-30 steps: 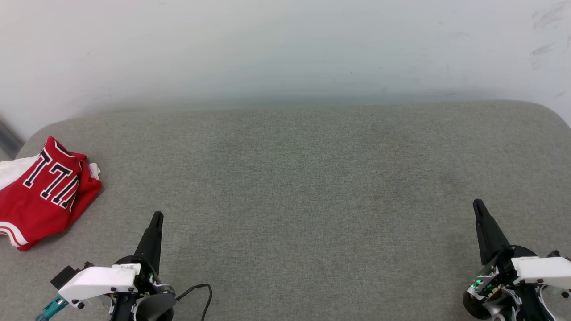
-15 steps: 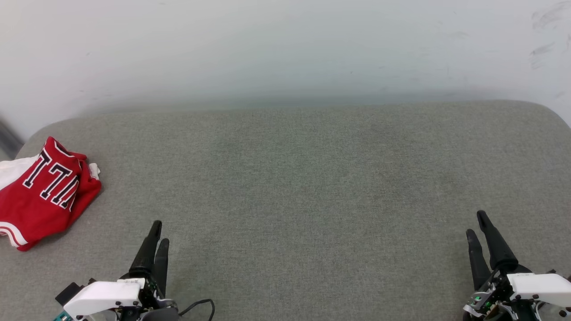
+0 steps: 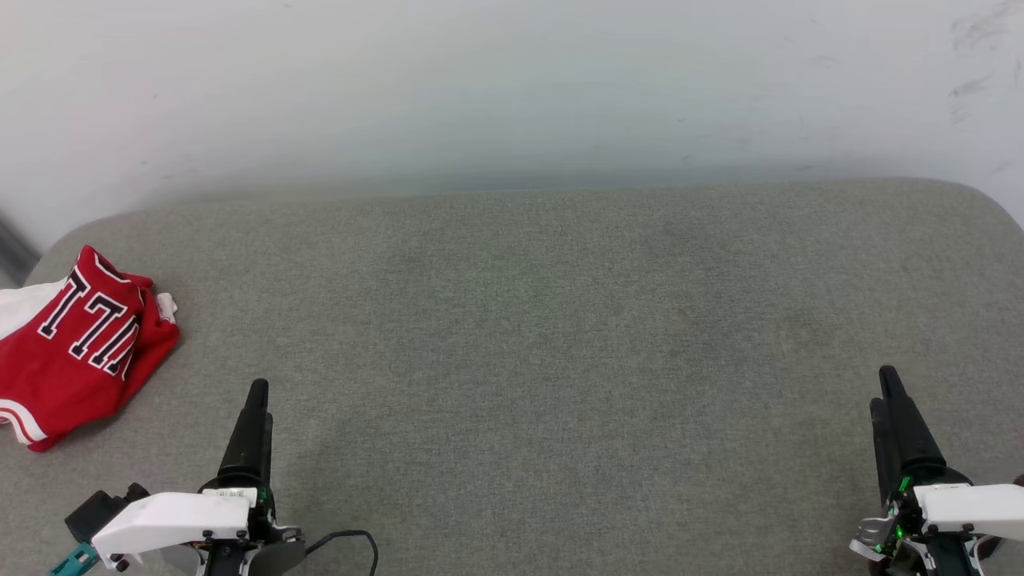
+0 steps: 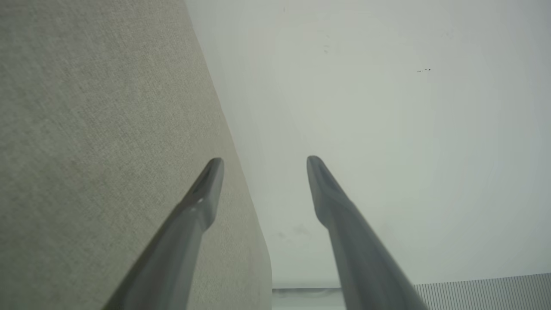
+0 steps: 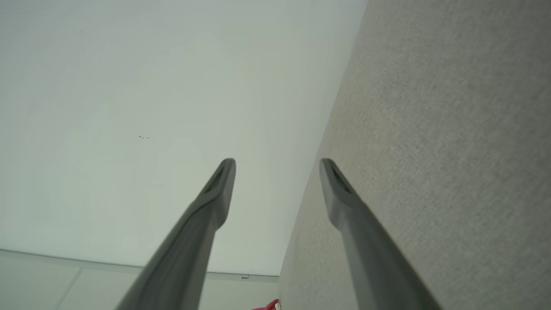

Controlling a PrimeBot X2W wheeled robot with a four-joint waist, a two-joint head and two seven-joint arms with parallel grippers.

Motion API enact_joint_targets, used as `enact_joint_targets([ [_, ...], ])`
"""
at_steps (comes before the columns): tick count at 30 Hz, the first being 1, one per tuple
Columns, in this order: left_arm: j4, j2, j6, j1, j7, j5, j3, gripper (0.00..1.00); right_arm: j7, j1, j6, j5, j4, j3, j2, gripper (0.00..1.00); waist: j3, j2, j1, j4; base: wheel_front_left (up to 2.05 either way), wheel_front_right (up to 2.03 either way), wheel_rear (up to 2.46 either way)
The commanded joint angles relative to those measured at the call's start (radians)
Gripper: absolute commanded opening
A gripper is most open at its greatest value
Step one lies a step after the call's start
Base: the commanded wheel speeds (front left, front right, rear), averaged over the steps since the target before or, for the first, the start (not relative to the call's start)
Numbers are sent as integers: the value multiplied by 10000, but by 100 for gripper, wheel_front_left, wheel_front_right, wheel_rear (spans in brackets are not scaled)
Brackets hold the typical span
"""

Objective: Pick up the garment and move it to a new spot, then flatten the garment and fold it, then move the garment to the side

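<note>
Evidently pre-grasp: L gripper & R gripper hovered over the grey cushion, fingers apart & empty, presumably ready for cloth, while the garment lay crumpled at the cushion's left edge, nearer the L gripper.

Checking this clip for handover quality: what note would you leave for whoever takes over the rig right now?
Left gripper: jaws open, empty, at the near left of the grey upholstered surface.
Right gripper: jaws open, empty, near right.
Red jersey T-shirt: bunched at the surface's far left edge, clear of both grippers.
Done: nothing evident.
Left: pick up, relocate, flatten, fold, set aside.
</note>
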Motion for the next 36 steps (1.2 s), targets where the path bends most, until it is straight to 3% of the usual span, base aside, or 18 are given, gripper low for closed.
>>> enact_joint_targets([
  [1, -295, 38, 55, -163, -98, 345, 36, 100, -98, -99, 3, -336, -279, -71, -8, 100, 2, -1, 0, -1, 0, 0, 0],
  [14, -1259, 44, 1021, -31, -620, 3307, -358, 100, -622, 66, 3, -3474, -1400, 86, -7, 100, 34, -1, 0, -17, 0, 0, 0],
  [15, -1407, 46, 1264, 48, -768, 4141, -539, 100, -768, 156, 4, -4497, -1664, 291, -6, 100, 38, -1, 0, -18, 0, 0, 0],
  [24, -1590, 50, 1634, 211, -1077, 6035, -913, 100, -1078, 382, 3, -6567, -1923, 709, -5, 100, 51, -1, 0, -16, 0, 0, 0],
  [36, -1693, 54, 1890, 374, -1422, 7860, -1259, 100, -1423, 591, 4, -8171, -1942, 773, -3, 100, 69, -1, 0, -11, 0, 0, 0],
])
